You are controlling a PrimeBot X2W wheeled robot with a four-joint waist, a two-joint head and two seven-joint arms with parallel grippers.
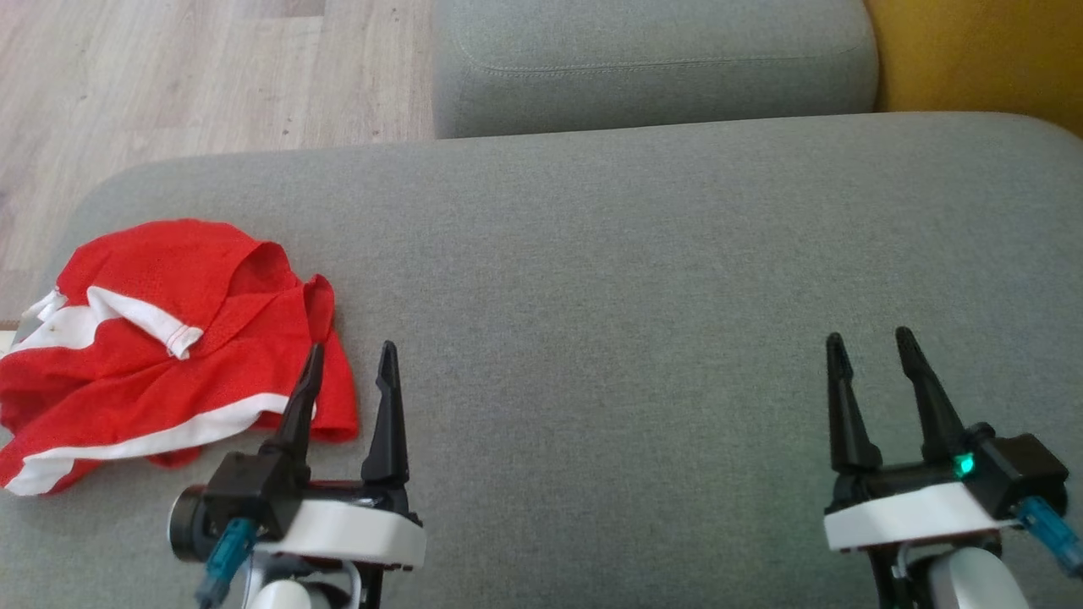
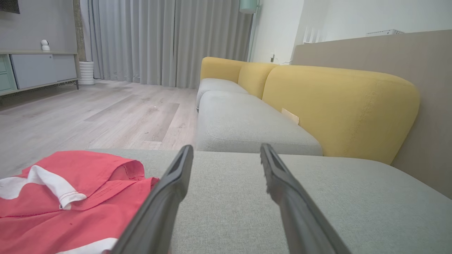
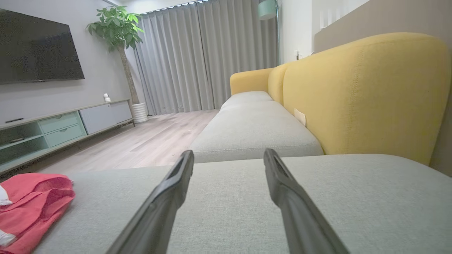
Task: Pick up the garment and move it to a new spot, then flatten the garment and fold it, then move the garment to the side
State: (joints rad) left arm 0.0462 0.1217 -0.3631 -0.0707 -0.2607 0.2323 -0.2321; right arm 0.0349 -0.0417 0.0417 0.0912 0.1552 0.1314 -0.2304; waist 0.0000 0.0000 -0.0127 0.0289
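A crumpled red-and-white garment (image 1: 169, 338) lies at the left end of a grey sofa cushion (image 1: 643, 254). The left gripper (image 1: 352, 347), fingers spread, sits just beside its right edge. The right gripper (image 1: 870, 335), also spread, is well apart.

The head view looks steeply down from close above the grey sofa cushion (image 1: 634, 254), with the left tool (image 1: 352, 348) and right tool (image 1: 870, 335) at the frame's bottom edge. Each wrist view sits low over that cushion, facing level along the sofa toward the curtains (image 2: 159, 38). All three share the cushion and the red garment (image 1: 169, 338) at the left.
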